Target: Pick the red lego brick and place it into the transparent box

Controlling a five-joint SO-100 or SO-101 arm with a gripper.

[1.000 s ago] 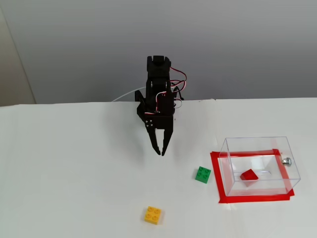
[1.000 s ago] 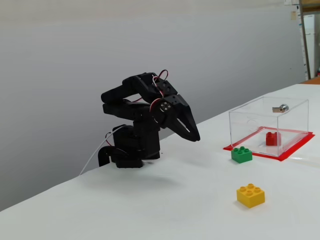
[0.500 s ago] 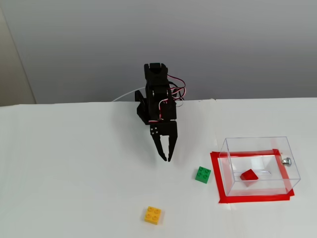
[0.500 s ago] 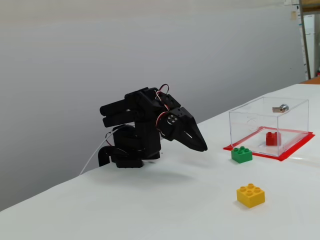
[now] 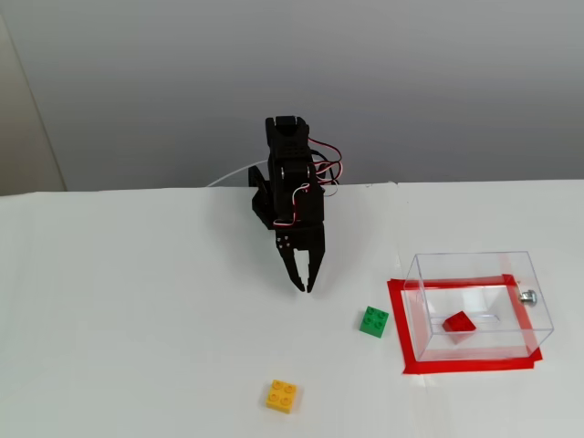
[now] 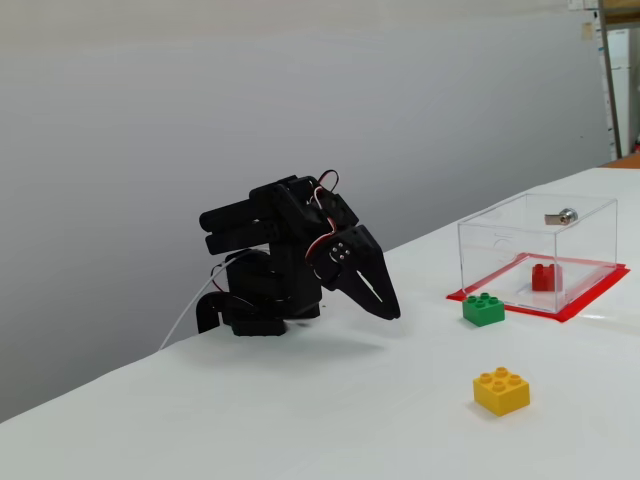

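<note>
No brand, label or writing is legible on any item in either fixed view. The red lego brick (image 5: 460, 324) (image 6: 545, 276) lies inside the transparent box (image 5: 429, 301) (image 6: 500, 250), which stands on a red tape outline (image 5: 398, 319) (image 6: 590, 296). The end effector (image 5: 304, 286) (image 6: 390, 308) is folded down, fingers together, holding nothing, apart from the box. On the table (image 5: 137, 319) (image 6: 300, 420), a green brick (image 5: 373, 321) (image 6: 483, 308) sits just beside the tape; a yellow brick (image 5: 282, 395) (image 6: 501, 390) sits farther off.

Three lego bricks are in sight: one red lego brick (image 5: 459, 324) (image 6: 545, 276), one green brick (image 5: 373, 321) (image 6: 483, 308) and one yellow brick (image 5: 282, 395) (image 6: 501, 389). There is one transparent box (image 5: 474, 266) (image 6: 500, 240) and one arm with one tool (image 5: 304, 287) (image 6: 391, 309).
</note>
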